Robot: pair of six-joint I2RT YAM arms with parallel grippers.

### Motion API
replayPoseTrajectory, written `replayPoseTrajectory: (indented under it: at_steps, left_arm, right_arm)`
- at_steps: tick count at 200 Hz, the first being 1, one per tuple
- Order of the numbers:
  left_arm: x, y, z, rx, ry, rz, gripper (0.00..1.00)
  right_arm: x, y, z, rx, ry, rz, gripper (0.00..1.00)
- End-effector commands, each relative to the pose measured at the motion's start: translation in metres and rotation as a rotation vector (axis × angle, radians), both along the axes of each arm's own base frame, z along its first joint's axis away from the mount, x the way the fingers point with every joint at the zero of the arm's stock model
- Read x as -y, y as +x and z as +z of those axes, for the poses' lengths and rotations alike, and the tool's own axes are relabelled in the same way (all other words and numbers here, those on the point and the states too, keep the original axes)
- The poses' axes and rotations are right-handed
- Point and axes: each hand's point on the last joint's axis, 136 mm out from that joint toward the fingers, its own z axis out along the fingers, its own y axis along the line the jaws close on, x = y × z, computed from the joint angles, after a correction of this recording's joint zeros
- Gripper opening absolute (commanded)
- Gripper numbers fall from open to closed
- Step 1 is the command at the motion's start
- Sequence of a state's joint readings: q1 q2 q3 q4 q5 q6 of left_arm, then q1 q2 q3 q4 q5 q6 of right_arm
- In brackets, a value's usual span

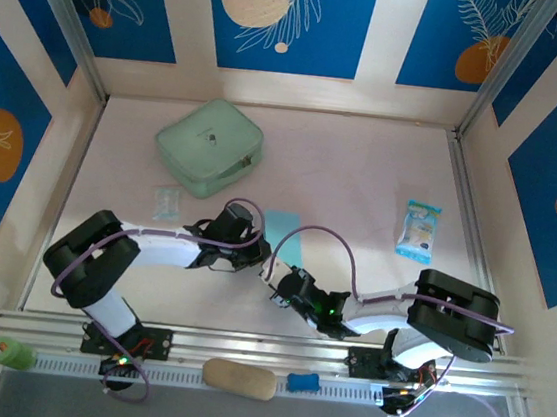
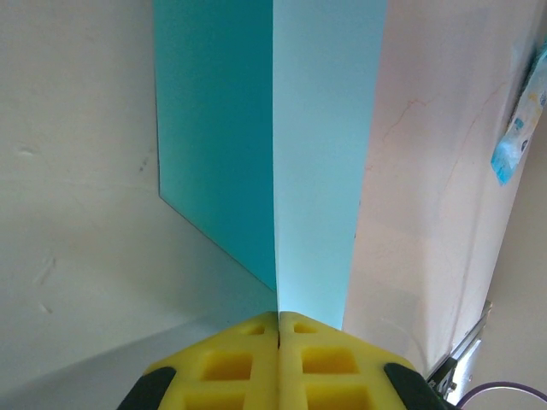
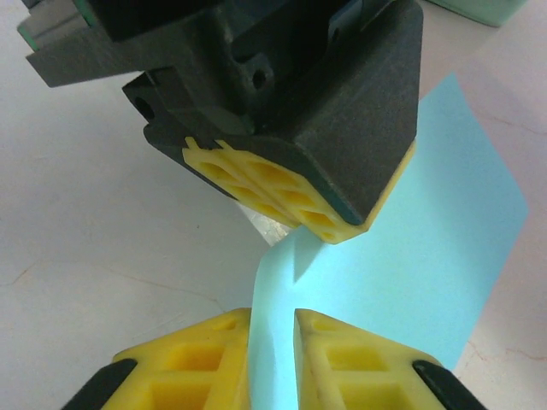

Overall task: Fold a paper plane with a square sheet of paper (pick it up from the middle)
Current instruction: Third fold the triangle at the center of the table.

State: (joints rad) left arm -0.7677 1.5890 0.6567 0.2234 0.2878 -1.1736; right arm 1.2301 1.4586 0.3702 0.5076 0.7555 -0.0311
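The square sheet of paper [image 1: 278,227], light cyan-blue, hangs over the table's middle, bent into two upright halves along a crease [image 2: 274,171]. My left gripper [image 2: 279,314] is shut on its near edge at the crease. In the right wrist view the left gripper [image 3: 329,231] pinches the sheet [image 3: 427,239] from above. A curled flap of the sheet runs between the yellow fingers of my right gripper [image 3: 273,314], whose jaws stand a little apart. From above, the right gripper [image 1: 280,281] sits just in front of the left gripper [image 1: 254,246]. The paper plane is not yet made.
A mint-green case [image 1: 209,146] lies at the back left, with a small clear packet [image 1: 166,202] in front of it. A printed blue-white packet [image 1: 419,231] lies to the right. A green roll [image 1: 8,352] and a tan pad [image 1: 239,378] rest on the front rail.
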Motion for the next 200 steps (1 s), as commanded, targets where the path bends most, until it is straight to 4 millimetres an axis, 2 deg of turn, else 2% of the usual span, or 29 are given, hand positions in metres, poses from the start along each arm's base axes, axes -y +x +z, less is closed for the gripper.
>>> replayPoseTrajectory:
  at_steps: [1,49,81,109,123,162,200]
  left_arm:
    - [-0.005,0.002,0.006,0.003,-0.007,0.010,0.03]
    - [-0.007,0.002,0.006,0.009,0.005,0.012,0.08]
    - [-0.013,0.004,0.012,0.035,0.037,0.017,0.28]
    - [-0.036,0.008,0.023,0.089,0.139,0.056,0.44]
    - [-0.049,0.010,0.030,0.119,0.185,0.079,0.48]
    - [-0.070,0.016,0.051,0.196,0.243,0.109,0.53]
    - [-0.064,0.022,0.057,0.214,0.213,0.090,0.52]
  right_arm:
    - [0.004,0.003,0.007,0.007,0.030,-0.029,0.16]
    - [0.001,-0.001,0.005,-0.034,0.033,-0.007,0.07]
    - [-0.003,-0.007,0.003,-0.116,0.068,0.022,0.05]
    - [-0.008,-0.021,0.006,-0.311,0.186,0.066,0.06]
    - [-0.007,-0.024,0.010,-0.432,0.273,0.066,0.06]
    - [-0.002,-0.032,0.027,-0.765,0.457,0.105,0.06]
    - [-0.007,-0.036,0.031,-0.905,0.496,0.129,0.06]
